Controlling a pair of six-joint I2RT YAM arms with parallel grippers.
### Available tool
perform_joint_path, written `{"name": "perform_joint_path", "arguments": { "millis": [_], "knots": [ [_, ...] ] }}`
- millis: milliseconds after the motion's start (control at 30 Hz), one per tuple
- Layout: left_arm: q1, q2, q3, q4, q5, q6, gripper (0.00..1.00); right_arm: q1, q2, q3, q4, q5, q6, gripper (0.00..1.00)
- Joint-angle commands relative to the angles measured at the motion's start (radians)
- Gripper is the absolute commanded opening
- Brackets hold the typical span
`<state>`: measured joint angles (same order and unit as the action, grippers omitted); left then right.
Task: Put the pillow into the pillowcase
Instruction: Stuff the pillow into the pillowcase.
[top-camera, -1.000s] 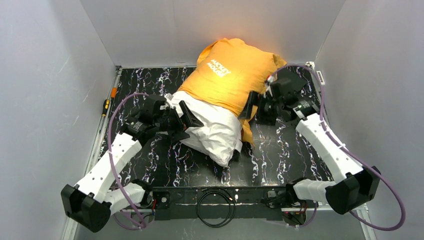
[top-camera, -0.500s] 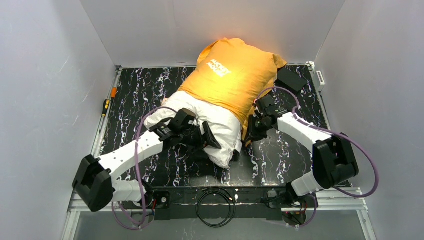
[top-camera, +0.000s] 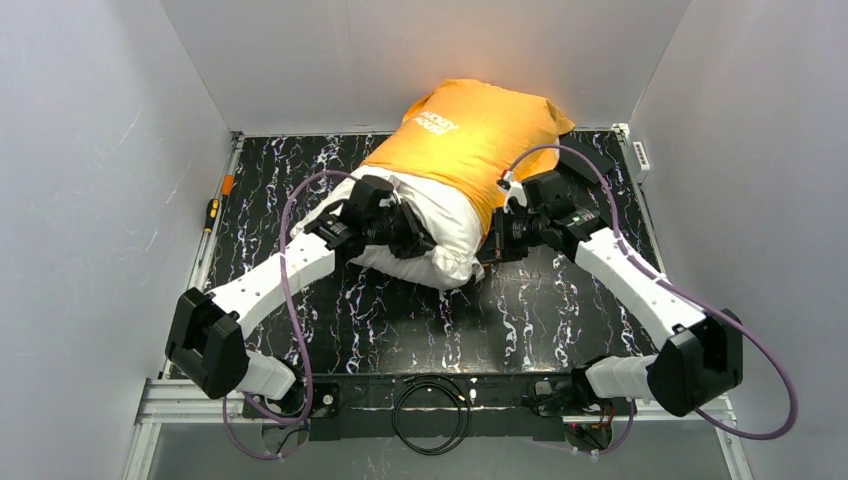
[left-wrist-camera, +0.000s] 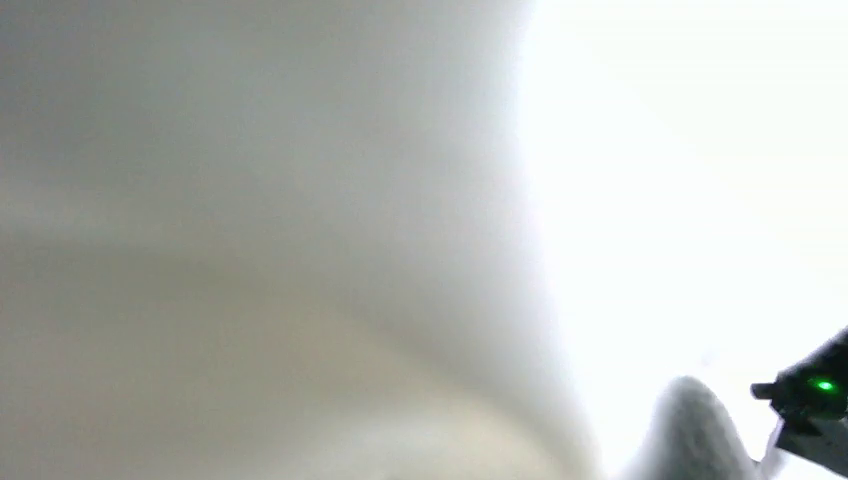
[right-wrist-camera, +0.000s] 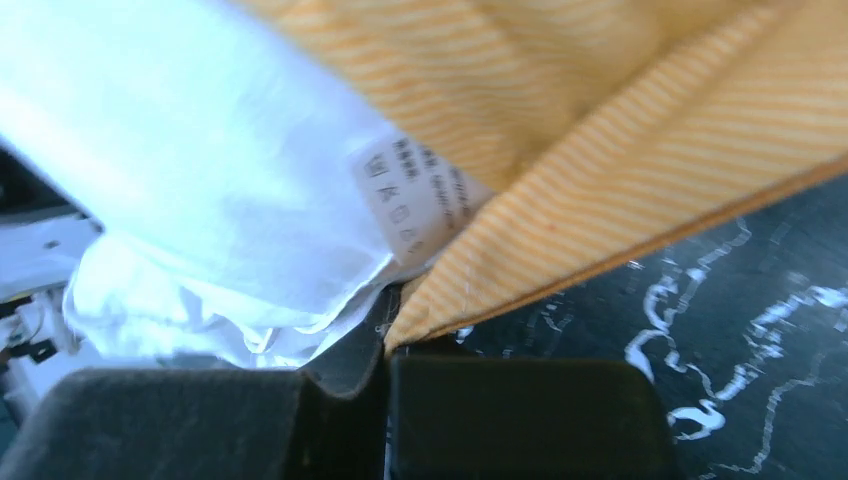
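Stuffing looks well along on the bench (top-camera: 350, 310): the pillowcase (top-camera: 470, 135) lies toward the far wall with most of the pillow (top-camera: 447, 215) inside, and only its white near end bulges from the mouth. Both your arms reach forward and inward to that opening, so the next move likely calls for drawing the hem over the bulge. Your right claw (right-wrist-camera: 385, 355) pinches the orange hem corner; your left claw (top-camera: 415, 235) is pressed together against the pillow, whether on a fold you cannot tell.
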<state>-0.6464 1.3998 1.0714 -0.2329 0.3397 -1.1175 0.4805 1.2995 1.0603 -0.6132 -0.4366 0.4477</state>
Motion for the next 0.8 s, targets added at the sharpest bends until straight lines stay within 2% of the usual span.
{"name": "perform_joint_path", "arguments": {
  "millis": [0, 133, 300, 433, 567, 767],
  "knots": [
    [0.029, 0.011, 0.148, 0.185, -0.101, 0.039, 0.00, 0.115, -0.078, 0.128, -0.023, -0.267, 0.108, 0.01],
    [0.026, 0.073, 0.191, 0.201, -0.113, 0.009, 0.00, 0.208, -0.034, 0.258, 0.102, -0.366, 0.208, 0.01],
    [-0.028, 0.132, 0.197, 0.190, -0.188, -0.018, 0.00, 0.283, 0.139, 0.553, 0.170, -0.418, 0.263, 0.01],
    [-0.087, 0.173, 0.196, 0.174, -0.267, -0.059, 0.00, 0.284, 0.243, 0.690, 0.449, -0.472, 0.462, 0.01],
    [-0.122, 0.221, 0.226, 0.150, -0.322, -0.082, 0.00, 0.318, 0.290, 0.730, 0.696, -0.475, 0.691, 0.01],
    [-0.136, 0.296, 0.290, 0.152, -0.303, -0.090, 0.00, 0.388, 0.243, 0.638, 0.992, -0.444, 0.907, 0.01]
  ]
}}
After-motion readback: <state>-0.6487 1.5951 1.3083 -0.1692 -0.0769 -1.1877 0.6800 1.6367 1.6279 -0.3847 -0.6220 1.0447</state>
